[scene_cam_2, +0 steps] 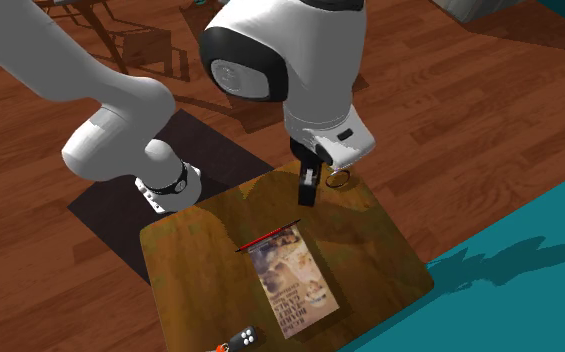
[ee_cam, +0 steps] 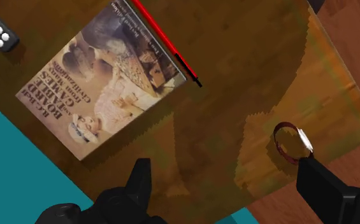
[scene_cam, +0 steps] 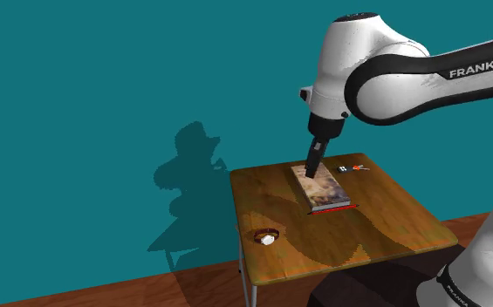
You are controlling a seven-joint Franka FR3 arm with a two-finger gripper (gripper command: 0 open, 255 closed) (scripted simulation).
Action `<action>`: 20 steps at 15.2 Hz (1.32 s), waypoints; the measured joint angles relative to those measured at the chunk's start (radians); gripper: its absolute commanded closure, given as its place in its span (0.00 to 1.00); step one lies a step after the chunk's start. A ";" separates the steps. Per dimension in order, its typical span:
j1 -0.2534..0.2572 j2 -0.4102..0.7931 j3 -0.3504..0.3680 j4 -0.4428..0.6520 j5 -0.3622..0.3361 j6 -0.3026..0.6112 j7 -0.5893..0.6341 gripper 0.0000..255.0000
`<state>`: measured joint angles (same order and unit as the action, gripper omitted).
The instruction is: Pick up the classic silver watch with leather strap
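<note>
Gripper [ee_cam: 223, 167] is set wide open, and nothing is clasped between its fingers. The watch [scene_cam: 267, 235], with silver case and brown strap, is laid on the wooden table [scene_cam: 384, 231] near its edge, at 8 o'clock from the book [scene_cam: 325, 187] in the shoulder view. A red pen [scene_cam: 333, 210] is laid along the book's 5 o'clock edge. The watch is not held

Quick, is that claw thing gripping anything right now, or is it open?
Gripper: open, holding nothing; the watch lies untouched on the table.
</note>
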<state>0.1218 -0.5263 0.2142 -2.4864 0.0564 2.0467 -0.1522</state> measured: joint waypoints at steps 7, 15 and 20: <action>0.058 0.196 0.099 0.016 -0.016 0.191 -0.001 0.00; 0.100 0.432 0.199 0.067 -0.120 0.374 0.028 0.00; 0.114 0.523 0.223 0.077 -0.190 0.449 0.067 0.00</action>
<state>0.2353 -0.0028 0.4373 -2.4095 -0.1331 2.4952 -0.0848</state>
